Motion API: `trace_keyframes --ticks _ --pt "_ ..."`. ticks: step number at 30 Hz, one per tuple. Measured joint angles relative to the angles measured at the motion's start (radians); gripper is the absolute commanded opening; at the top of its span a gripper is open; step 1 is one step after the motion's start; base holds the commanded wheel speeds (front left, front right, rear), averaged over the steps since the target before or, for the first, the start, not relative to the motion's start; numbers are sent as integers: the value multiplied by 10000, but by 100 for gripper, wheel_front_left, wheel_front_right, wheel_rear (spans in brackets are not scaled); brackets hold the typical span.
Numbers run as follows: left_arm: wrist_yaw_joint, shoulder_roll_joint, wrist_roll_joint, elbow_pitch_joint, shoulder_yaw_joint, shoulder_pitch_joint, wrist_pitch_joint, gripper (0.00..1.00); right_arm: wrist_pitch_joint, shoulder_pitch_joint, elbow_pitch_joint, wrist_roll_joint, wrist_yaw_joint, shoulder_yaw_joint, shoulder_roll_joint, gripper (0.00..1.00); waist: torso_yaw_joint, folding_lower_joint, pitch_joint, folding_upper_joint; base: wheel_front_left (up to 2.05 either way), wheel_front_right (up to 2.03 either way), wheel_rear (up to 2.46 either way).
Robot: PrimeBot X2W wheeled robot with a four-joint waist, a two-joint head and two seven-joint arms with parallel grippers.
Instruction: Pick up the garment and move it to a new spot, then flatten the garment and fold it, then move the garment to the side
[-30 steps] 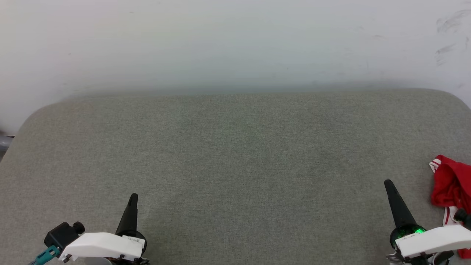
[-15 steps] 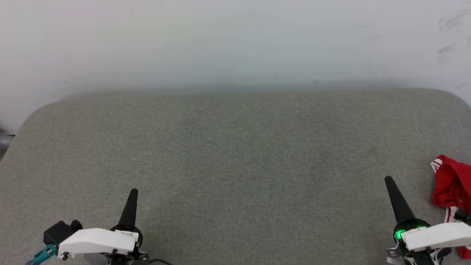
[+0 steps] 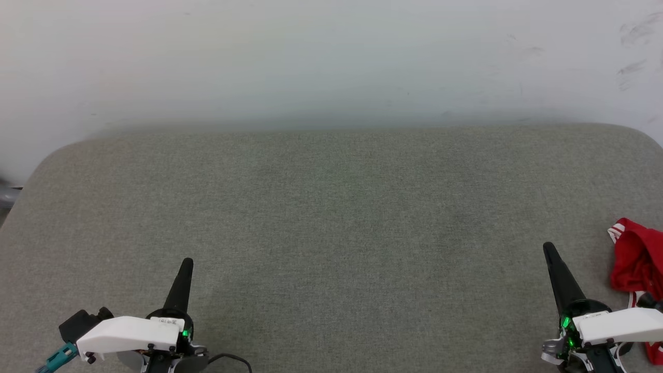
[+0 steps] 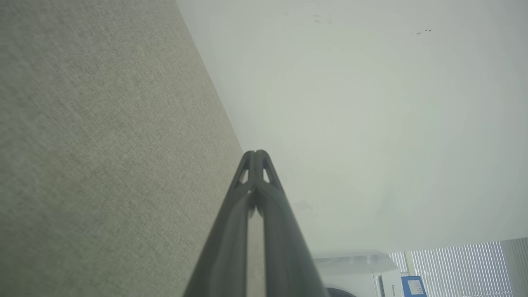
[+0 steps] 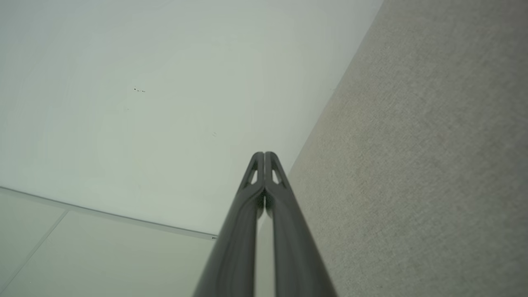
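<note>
Garment (image 3: 636, 256): red jersey, bunched, at far-right edge of the grey cushion (image 3: 331, 217), partly cut off by frame. It lies just right of the right gripper (image 3: 548, 247), so that arm's nearer; left gripper (image 3: 187, 261) well apart across the cushion. Both grippers closed tight, holding nothing.

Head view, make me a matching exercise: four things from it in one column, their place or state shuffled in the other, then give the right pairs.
Column one:
1. garment
2. left hand
3. right hand
4. wall

Column two:
A. pale, behind the grey surface
B. red, bunched at the right edge of the view
C. shut, lower left
D. shut, lower right

Pairs: 1-B, 2-C, 3-D, 4-A
</note>
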Motion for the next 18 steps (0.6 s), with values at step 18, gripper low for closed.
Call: trace_keyframes --ticks 18 --pt "-102 -59 -1354 109 221 -231 353 0 75 -291 451 1448 0 -54 6 0 37 -1 40 0 0 0 0"
